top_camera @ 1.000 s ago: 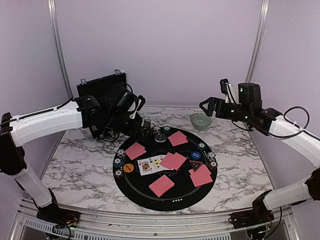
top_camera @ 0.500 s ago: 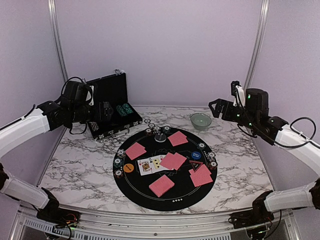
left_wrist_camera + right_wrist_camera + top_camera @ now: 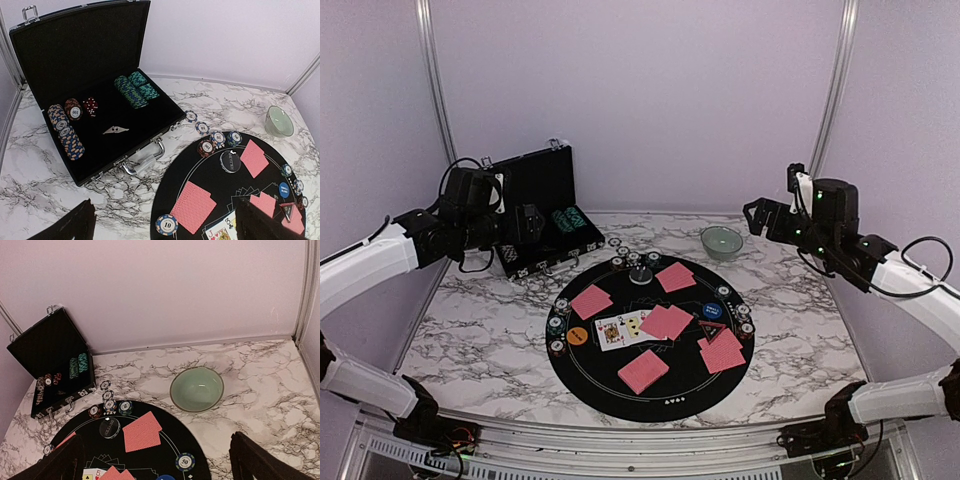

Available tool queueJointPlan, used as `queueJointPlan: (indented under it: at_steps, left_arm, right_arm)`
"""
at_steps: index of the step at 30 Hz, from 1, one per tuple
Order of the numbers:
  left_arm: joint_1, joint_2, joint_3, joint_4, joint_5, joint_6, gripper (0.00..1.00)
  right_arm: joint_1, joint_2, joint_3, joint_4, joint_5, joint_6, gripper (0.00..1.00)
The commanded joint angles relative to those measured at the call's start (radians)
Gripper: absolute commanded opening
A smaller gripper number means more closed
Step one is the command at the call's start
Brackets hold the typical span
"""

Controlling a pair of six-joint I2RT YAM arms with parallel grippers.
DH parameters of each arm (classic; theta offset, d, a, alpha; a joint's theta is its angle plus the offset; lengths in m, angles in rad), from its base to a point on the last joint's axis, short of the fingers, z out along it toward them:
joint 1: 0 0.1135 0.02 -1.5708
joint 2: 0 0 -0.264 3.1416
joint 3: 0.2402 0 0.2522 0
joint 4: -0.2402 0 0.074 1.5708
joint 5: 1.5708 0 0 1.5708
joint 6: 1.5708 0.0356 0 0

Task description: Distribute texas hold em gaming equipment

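Gaping left pincer (image 3: 165,223), seemingly empty

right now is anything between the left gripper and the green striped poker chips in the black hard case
Nothing visible: the black hard case is open, the green striped poker chips uncovered, the left gripper hangs open.

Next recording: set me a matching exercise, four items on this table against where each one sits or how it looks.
Column one:
1. black case
2. green bowl
3. orange disc
4. blue disc

Column two:
A. on the right side of the mat
B. lid open, far left
C. off the mat, far right
D. on the left side of the mat

Pairs: 1-B, 2-C, 3-D, 4-A
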Motion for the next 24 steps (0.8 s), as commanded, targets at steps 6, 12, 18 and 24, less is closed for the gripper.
queueJointPlan:
  at_steps: [6,12,18,24]
  left_arm:
    - [0.005,-0.045,-0.013,0.038,0.01,0.0,0.99]
    - [0.005,-0.049,-0.016,0.039,0.01,0.002,0.99]
    - [0.005,-0.054,-0.02,0.039,0.016,0.001,0.99]
    - [0.005,-0.062,-0.027,0.039,0.016,-0.002,0.99]
  right_arm:
    - [-0.011,-0.025,0.022,0.019,0.008,0.002,0.99]
    - [-0.014,-0.032,0.021,0.019,0.01,0.005,0.98]
    - [-0.015,-0.037,0.02,0.017,0.01,0.006,0.98]
    - [-0.017,-0.043,0.019,0.018,0.01,0.004,0.98]
